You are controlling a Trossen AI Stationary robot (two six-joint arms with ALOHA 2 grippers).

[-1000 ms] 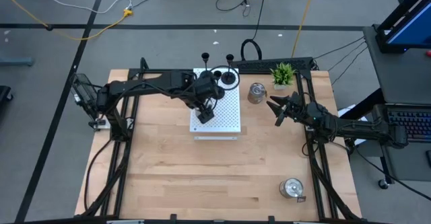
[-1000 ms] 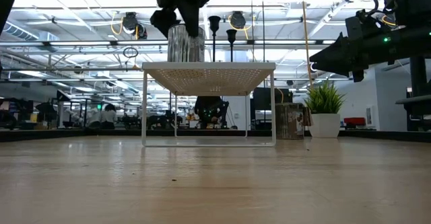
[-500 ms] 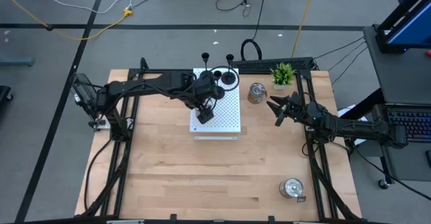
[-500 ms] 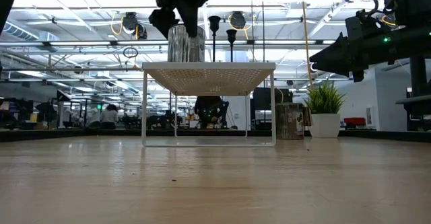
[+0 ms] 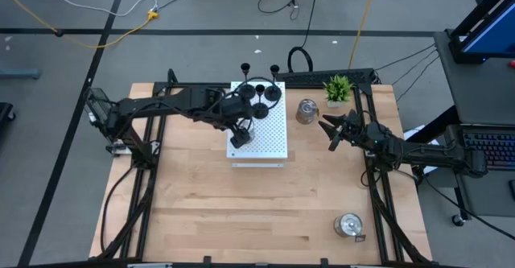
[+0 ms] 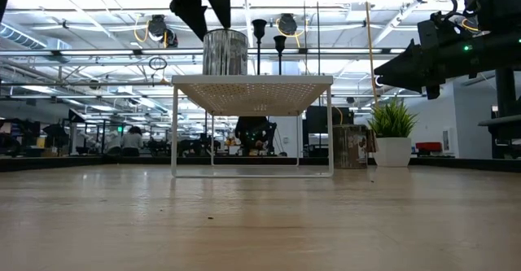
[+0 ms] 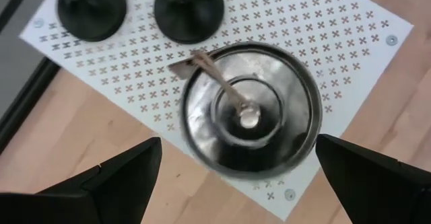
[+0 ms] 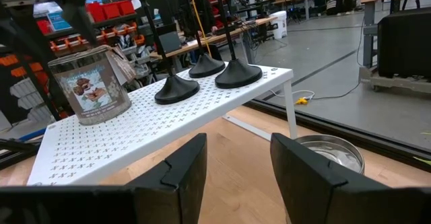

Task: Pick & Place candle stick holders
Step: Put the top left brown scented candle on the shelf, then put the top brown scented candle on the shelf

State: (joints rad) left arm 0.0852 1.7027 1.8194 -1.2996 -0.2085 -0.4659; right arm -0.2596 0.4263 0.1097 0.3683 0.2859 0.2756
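A shiny silver-glass candle stick holder (image 7: pixel 269 143) stands upright on its base near a corner of the white perforated board (image 5: pixel 269 135); it also shows in the low view (image 6: pixel 225 53). My left gripper (image 6: pixel 207 6) hovers open just above it, a finger on either side in the left wrist view (image 7: pixel 237 142), touching nothing. Three black holders (image 8: pixel 176 88) (image 8: pixel 205 66) (image 8: pixel 237 75) stand on the board's far part. My right gripper (image 5: pixel 331 131) waits open and level, off the board's right side.
A second silver holder (image 5: pixel 306 111) stands on the table just right of the board, and a third (image 5: pixel 348 225) near the table's near right corner. A small green potted plant (image 5: pixel 339 88) stands at the far right. The board stands on thin legs (image 6: pixel 174 133).
My left gripper has risen off the top of the silver holder and drawn back a little toward the table's left edge, its fingers staying apart. The holder stays upright on the board where it was.
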